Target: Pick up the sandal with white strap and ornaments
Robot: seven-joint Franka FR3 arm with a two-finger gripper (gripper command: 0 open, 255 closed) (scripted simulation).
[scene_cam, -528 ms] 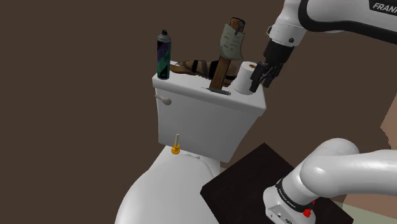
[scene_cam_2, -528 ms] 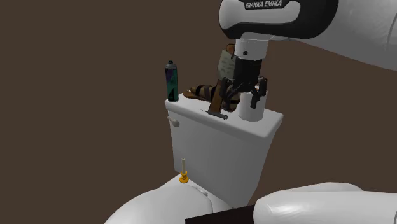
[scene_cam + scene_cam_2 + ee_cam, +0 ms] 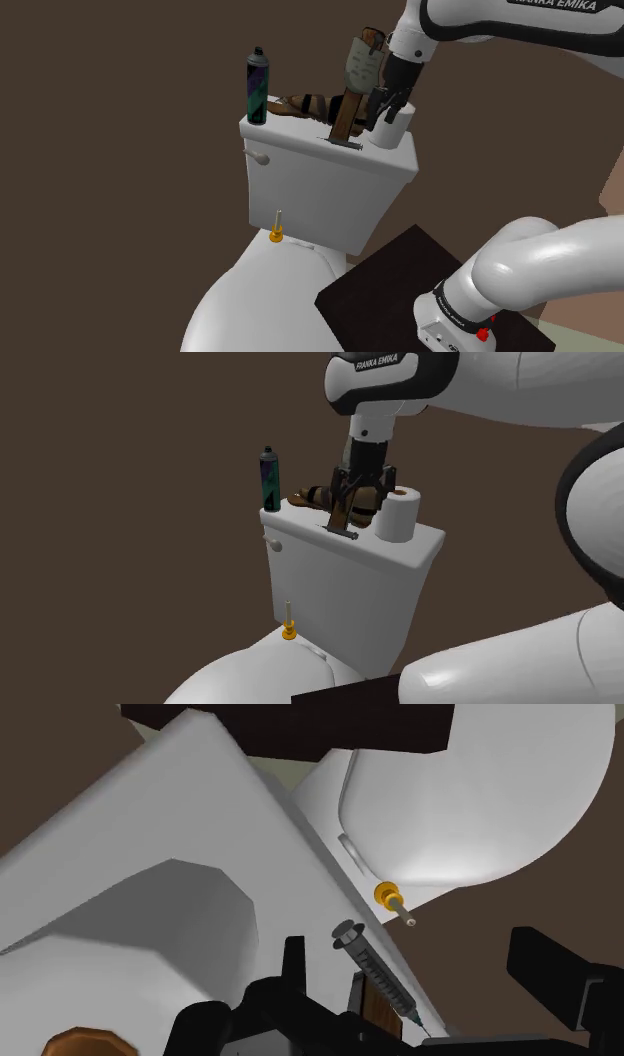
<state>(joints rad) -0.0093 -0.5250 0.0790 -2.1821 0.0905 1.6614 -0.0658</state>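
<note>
The shoulder camera sits beside the stand [image 3: 390, 275], looking down at the tank [image 3: 320, 190]. The second faces the same tank front, lower. The wrist camera looks down past it, close.

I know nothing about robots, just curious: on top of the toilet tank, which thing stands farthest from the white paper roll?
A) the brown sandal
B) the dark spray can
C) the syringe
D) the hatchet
B: the spray can stands at the end of the tank lid opposite the paper roll, with the sandal, hatchet and syringe in between.
</note>
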